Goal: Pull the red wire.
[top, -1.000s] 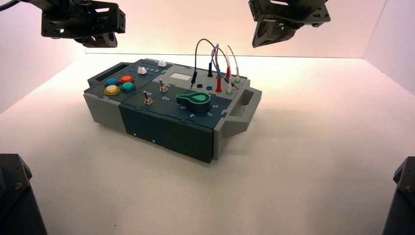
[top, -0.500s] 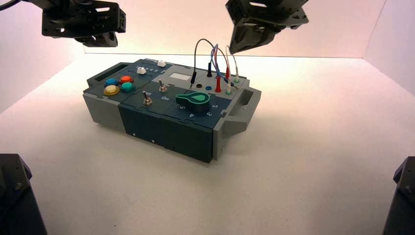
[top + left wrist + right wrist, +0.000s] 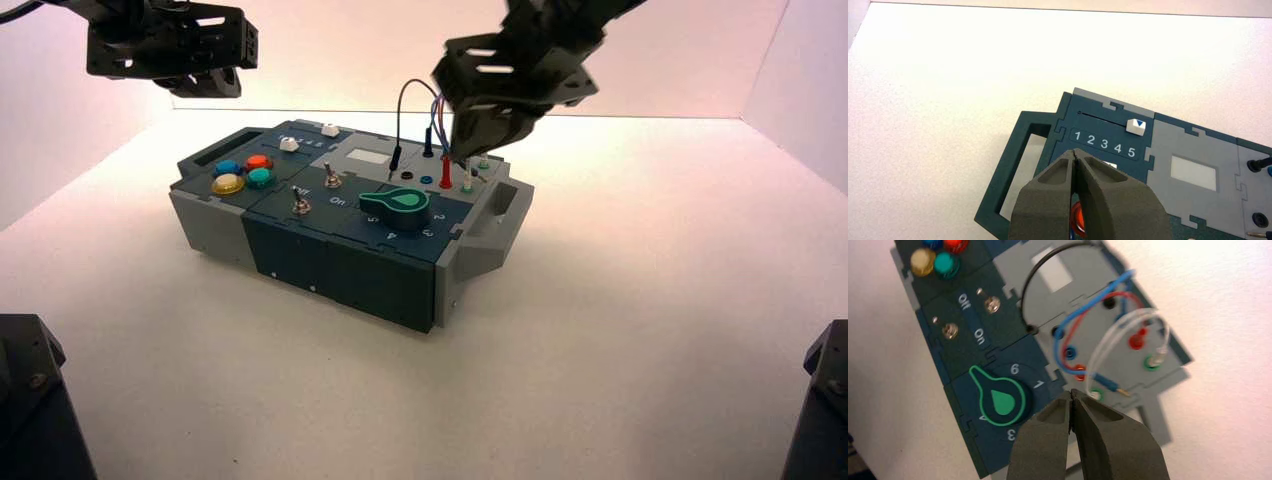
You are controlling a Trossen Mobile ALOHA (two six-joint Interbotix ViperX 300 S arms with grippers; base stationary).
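Observation:
The red wire (image 3: pixel 1113 294) loops over the grey wire panel of the box (image 3: pixel 300 245). Its two red plugs sit in sockets, one (image 3: pixel 1136 341) farther along the panel and one (image 3: pixel 1079 371) nearer the knob. In the high view one red plug (image 3: pixel 446 172) shows, and the other is hidden behind my right gripper (image 3: pixel 466 148). My right gripper (image 3: pixel 1071 392) is shut and empty, hovering just above the wire cluster, next to the nearer red plug. My left gripper (image 3: pixel 205 80) is shut and empty (image 3: pixel 1075 152), held high over the box's slider end.
A blue wire (image 3: pixel 1088 307), a black wire (image 3: pixel 1048 270) and a clear wire (image 3: pixel 1128 320) loop around the red one. A loose blue plug (image 3: pixel 1108 381) lies on the panel. The green knob (image 3: pixel 1000 401) and two toggle switches (image 3: pixel 992 304) are close by.
My right gripper has come down and to the left, from high at the back right to just over the wires. The left arm and the box have not moved.

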